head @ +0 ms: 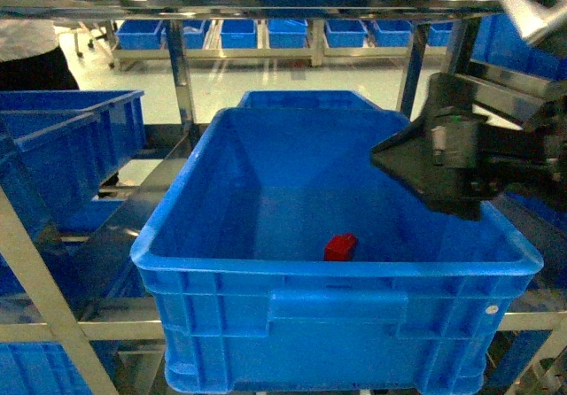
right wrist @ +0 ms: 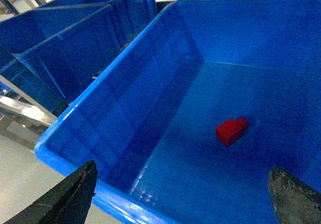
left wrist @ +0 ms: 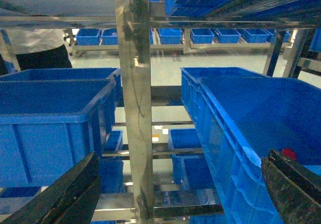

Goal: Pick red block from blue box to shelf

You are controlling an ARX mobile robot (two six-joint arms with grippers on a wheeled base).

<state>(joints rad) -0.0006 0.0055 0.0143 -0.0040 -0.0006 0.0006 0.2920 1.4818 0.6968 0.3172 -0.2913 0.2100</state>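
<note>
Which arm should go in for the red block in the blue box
The right. Its gripper hangs open over the blue box, with the red block between its fingers in the wrist view. The left gripper is outside, by the shelf upright.

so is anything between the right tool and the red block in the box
Nothing visible. The red block lies alone on the bare floor of the blue box, on its side. The right tool hangs open above the box's right side, with only open space down to the block.
</note>
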